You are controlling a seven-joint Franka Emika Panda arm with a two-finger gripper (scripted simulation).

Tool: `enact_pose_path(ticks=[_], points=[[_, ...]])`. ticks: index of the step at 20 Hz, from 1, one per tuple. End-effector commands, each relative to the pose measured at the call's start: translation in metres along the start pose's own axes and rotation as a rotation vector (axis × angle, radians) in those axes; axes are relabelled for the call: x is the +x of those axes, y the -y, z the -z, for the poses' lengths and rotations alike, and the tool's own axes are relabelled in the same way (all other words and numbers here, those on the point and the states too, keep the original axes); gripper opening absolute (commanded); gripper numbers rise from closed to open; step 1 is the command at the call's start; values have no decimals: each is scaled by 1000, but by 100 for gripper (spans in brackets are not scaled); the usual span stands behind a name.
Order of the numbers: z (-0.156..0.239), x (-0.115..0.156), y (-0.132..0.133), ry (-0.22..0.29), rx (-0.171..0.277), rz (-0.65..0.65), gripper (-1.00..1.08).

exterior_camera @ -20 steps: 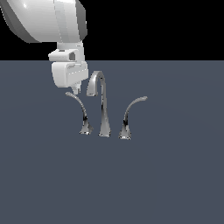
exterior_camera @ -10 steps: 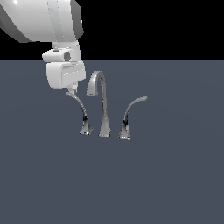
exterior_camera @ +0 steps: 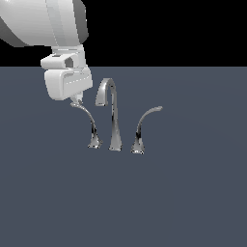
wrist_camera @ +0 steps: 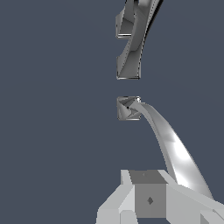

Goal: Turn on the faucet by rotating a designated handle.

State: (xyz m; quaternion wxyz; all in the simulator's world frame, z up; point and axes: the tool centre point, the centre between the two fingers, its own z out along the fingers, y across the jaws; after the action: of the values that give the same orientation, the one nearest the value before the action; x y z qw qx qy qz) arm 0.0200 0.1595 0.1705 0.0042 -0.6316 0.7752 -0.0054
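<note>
Fingers of mine show only one grey pad low in the wrist view, so I cannot tell how my jaws stand. My gripper sits upper left in the exterior view, at the handle's tip. That lever arches down rightward to its base, just left of the faucet spout, so I judge a sideways push comes next.
</note>
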Motion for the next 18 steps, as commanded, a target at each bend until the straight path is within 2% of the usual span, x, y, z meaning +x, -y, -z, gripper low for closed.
enact_pose_path(ticks=[1, 18], points=[[0, 2, -7, -3, -4, 1, -100], [1, 10, -53, 0, -13, 10, -100]])
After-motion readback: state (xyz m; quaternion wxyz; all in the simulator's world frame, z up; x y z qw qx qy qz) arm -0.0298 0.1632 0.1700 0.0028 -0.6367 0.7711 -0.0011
